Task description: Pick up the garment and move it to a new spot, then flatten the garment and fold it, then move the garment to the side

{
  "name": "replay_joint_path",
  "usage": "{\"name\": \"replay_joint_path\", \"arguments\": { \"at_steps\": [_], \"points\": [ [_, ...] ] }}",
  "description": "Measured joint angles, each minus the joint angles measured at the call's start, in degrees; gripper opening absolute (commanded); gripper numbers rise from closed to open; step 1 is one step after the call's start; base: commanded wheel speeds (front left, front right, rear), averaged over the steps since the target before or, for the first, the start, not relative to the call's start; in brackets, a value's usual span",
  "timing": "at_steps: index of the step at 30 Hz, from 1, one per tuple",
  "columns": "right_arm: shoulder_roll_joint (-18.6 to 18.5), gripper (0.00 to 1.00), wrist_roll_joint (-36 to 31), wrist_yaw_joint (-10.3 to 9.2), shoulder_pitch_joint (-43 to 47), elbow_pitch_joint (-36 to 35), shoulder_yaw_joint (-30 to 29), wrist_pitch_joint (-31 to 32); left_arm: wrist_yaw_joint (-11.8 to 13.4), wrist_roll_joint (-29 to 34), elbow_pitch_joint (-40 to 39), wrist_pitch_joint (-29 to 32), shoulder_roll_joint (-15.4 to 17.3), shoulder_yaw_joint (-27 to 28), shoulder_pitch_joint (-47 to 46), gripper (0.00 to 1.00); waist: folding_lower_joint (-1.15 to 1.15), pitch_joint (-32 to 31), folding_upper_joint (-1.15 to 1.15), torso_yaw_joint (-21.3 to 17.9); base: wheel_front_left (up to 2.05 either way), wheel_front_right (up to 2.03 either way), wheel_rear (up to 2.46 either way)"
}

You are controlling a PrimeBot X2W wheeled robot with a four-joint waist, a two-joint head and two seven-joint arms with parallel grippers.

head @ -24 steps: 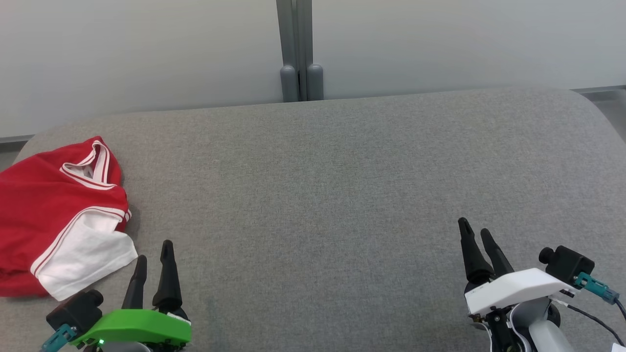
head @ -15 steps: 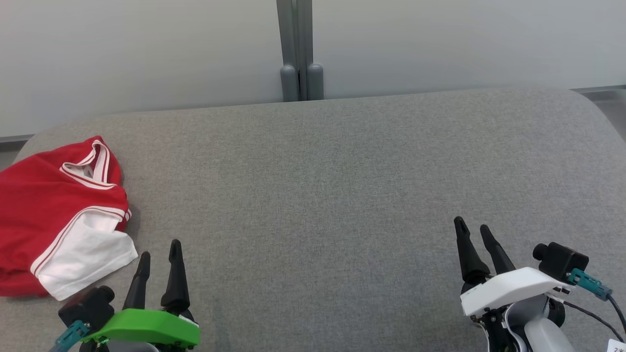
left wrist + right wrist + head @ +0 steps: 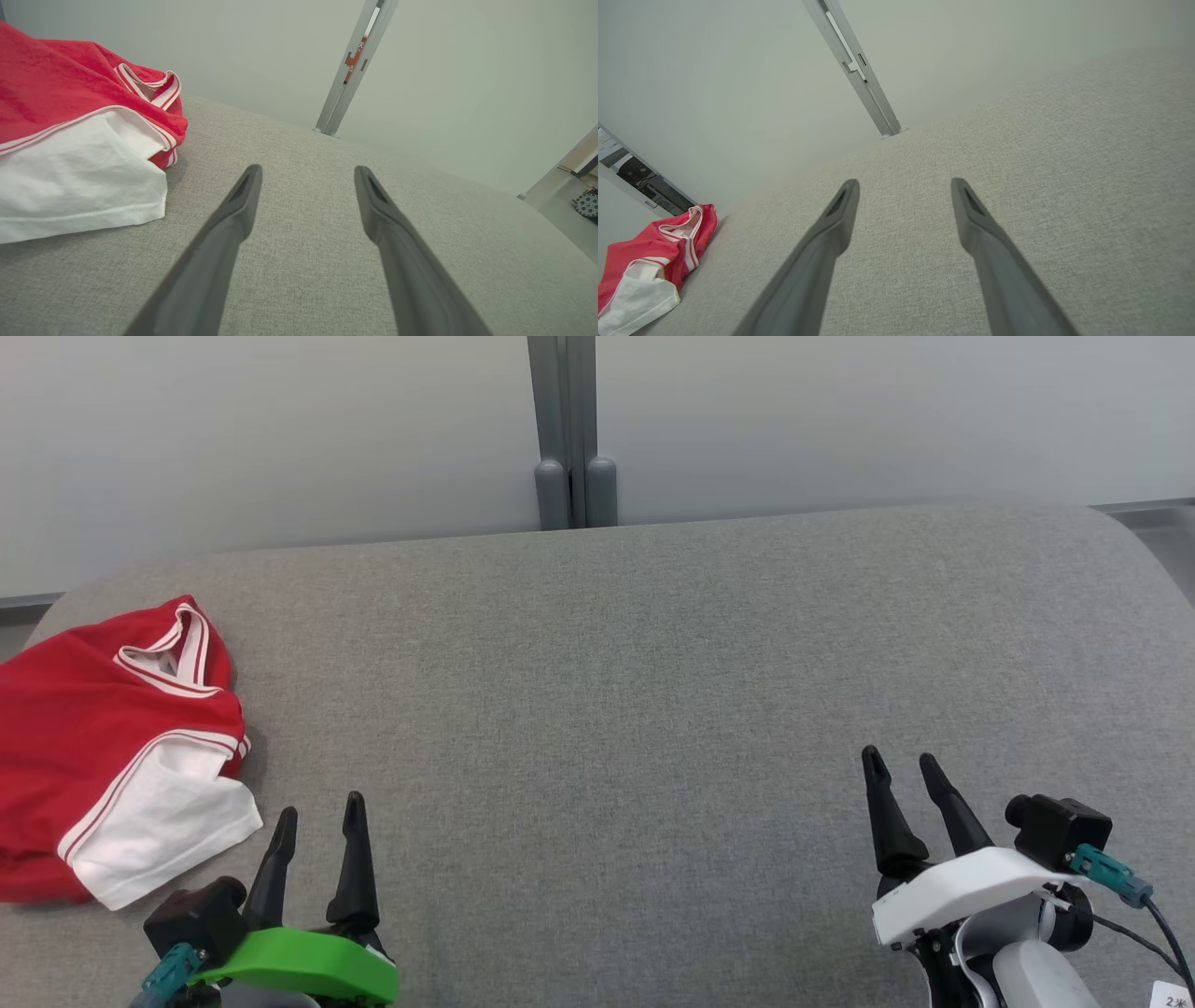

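The light is bright, even and soft in all three views, with no glare on the pale wall (image 3: 280,429) or the grey cushion (image 3: 653,691). Shadows are faint. A thin dark band runs along the right edge of the red garment (image 3: 103,728) at the left of the head view, and another lies under its white hem in the left wrist view. The head view is sharp across the frame. Both wrist views bend at the edges, so the metal post (image 3: 348,79) leans. The dark fingers (image 3: 219,270) blur toward the bottom edge.
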Motion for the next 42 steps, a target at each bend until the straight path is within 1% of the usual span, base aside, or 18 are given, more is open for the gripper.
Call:
{"name": "replay_joint_path", "arguments": {
  "at_steps": [16, 25, 35, 42],
  "points": [
    [-0.1, 1.0, -7.2, 0.01, 0.0, -0.6, 0.2, -1.5, -0.3, 7.9, 0.1, -2.0, 0.0, -0.4, 0.0, 1.0, 0.0, -0.1, 0.0, -0.1, 0.0, 0.0, 0.0],
    [-0.1, 1.0, -10.7, 0.01, 0.1, -0.7, 0.7, -2.5, -0.4, 10.9, 0.2, -3.2, 0.0, -0.5, 0.0, 1.0, 0.0, -0.3, 0.0, -0.1, 0.0, 0.0, 0.0],
    [-0.2, 1.0, -13.6, 0.01, 0.2, -0.7, 1.2, -3.4, -0.5, 11.1, 1.6, -4.3, 0.1, 0.1, 0.1, 1.0, 0.0, -0.7, 0.0, -0.2, 0.0, 0.0, 0.0],
    [-0.2, 1.0, -14.4, 0.02, 0.2, -1.0, 1.8, -4.2, 0.2, 10.6, 2.5, -4.9, 0.1, -0.1, 0.2, 1.0, 0.0, -0.7, 0.0, -0.2, 0.0, 0.0, 0.0]
  ]
}}
